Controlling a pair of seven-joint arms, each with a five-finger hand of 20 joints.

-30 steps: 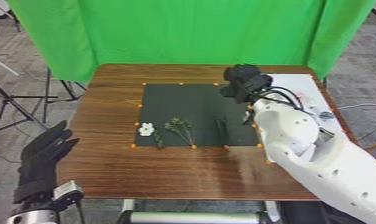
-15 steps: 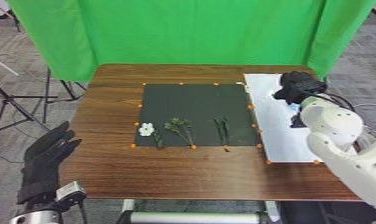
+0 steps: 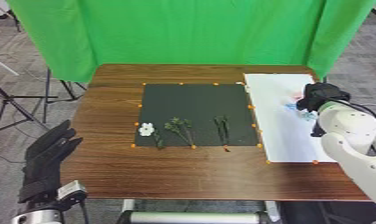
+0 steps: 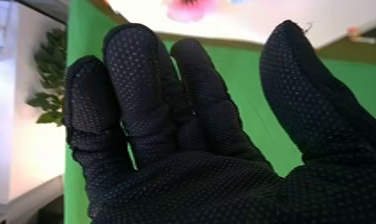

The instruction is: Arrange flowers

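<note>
Saw a brown worktop point(image 3: 158, 175), polished wood with visible grain, set before a green curtain point(image 3: 207, 35) with soft folds. Made out a flat, matte black sheet point(image 3: 189, 100), rectangular, near the middle of the worktop, and to its right a long, smooth white sheet point(image 3: 287, 142). Noticed small orange dots point(image 3: 253, 106) along the edges of both sheets.

Saw the right hand point(image 3: 322, 96), in textured black fabric, over the right side of the white sheet. Found the right hand point(image 4: 176, 187) spread in the right wrist view, fingers long and nearly straight, thumb standing wide apart from the fingers. Found it not touching the blue flowers point(image 3: 306, 115) close beside it. Saw the left hand point(image 3: 49, 150), also in black fabric, beside the worktop's left edge, fingers extended and relaxed, apart from the flowers.

On the black sheet, toward its lower edge, found from left to right: a small white flower point(image 3: 146, 129) with rounded lobes; a short, thin green stem point(image 3: 159, 140); a branching sprig point(image 3: 176, 125) with tufted tops; and narrow dark green stems point(image 3: 222, 126), side by side, reaching the sheet's lower edge. On the white sheet, near the right hand, saw the blue flowers and a pink flower point(image 3: 297, 95), dark pink at its centre in the wrist view and partly cut off there.
</note>
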